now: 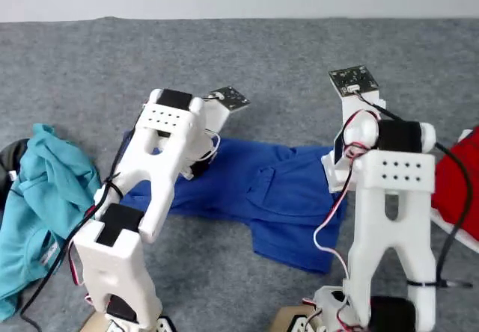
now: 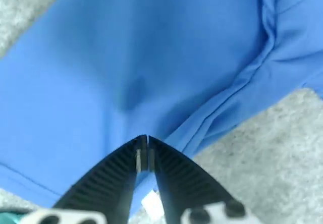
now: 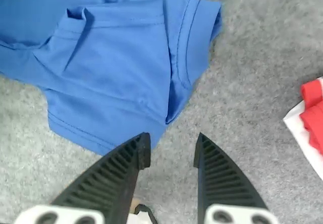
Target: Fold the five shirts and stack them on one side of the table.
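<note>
While the blue shirt (image 1: 262,190) lies spread and rumpled across the middle of the grey worktop (image 1: 299,63), we have both arms bent over it, the left arm above its left part and the right arm at its right edge. In the left wrist view, our left gripper (image 2: 147,153) has its fingers brought together at the tips, right above the blue cloth (image 2: 151,57). We cannot tell whether any fabric is caught between them. A seamed edge of the shirt runs slantwise past the fingertips, with bare grey worktop (image 2: 282,158) beyond it, and a small white label (image 2: 151,204) shows just behind the fingers.

In the right wrist view, our right gripper (image 3: 171,151) stands with its fingers parted and nothing between them. It hangs over bare worktop (image 3: 252,57), just beside the hem of the blue shirt (image 3: 116,57). A short sleeve there is folded over onto the body of the shirt, and the cloth is creased around it.

A teal shirt (image 1: 41,197) lies crumpled in a heap at the left side of the worktop, apart from the blue one, with something dark (image 1: 9,160) showing at its far edge. A red shirt (image 1: 456,182) lies at the right side, partly behind the right arm. In the right wrist view the red cloth (image 3: 313,113) has a white edge along it, well apart from the blue shirt.
</note>
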